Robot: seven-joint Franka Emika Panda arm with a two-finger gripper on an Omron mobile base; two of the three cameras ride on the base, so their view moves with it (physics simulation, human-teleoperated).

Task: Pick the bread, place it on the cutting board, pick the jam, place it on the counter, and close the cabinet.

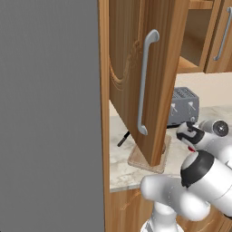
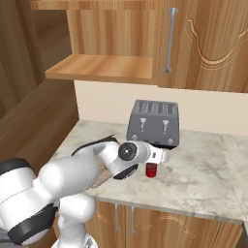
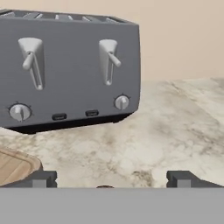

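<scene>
The jam, a small red jar, stands on the marbled counter in front of the toaster. My gripper hangs right over it, open; in the hand view the gripper has its tips wide apart, with the jar's dark lid just showing between them. From the left I see the gripper above a sliver of the red jam. The cutting board lies under the open cabinet door, and its corner shows as cutting board. The bread is hidden.
A grey four-slot toaster stands against the back wall just behind the jar. The door's long silver handle juts toward me. An open shelf sits above the counter. A thin dark object lies near the board.
</scene>
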